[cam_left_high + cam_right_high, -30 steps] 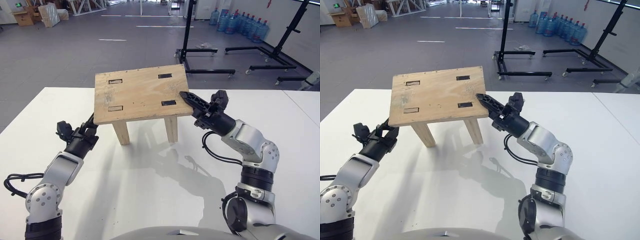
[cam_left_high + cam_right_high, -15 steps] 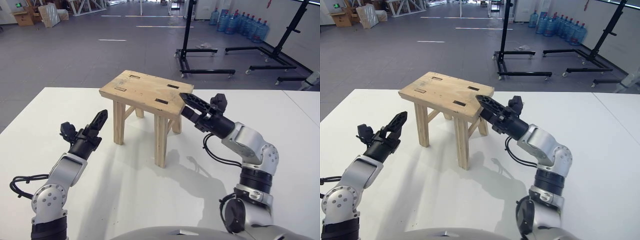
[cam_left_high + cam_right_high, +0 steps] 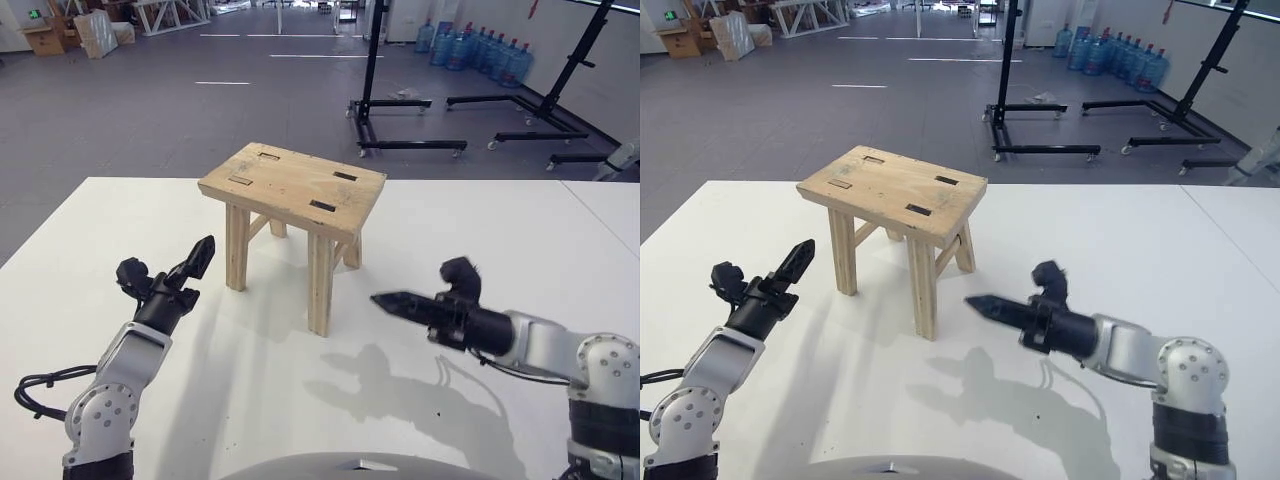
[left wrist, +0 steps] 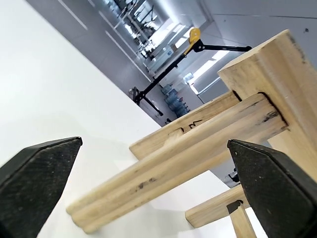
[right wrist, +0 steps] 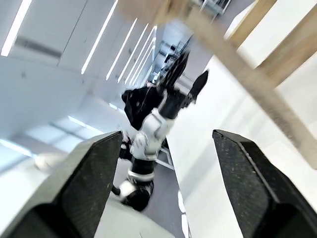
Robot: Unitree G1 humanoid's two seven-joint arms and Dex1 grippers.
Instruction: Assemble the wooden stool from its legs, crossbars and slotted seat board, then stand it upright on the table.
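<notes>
One pale wooden stool [image 3: 292, 185], upright near white table's [image 3: 560, 230] far edge. Black left gripper [image 3: 200, 252], right gripper [image 3: 385, 299]: both spread. Risk: stray swing topples it.

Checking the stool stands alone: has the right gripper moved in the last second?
Yes. The right gripper has left the seat edge of the stool, dropping down and back toward the robot, now over the table.

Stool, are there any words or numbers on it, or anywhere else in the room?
No text can be read.
Dark scribble on a leg: too blurred to read.
Green sign in the far corner: too small.
Labels on the water jugs: too small.
</notes>
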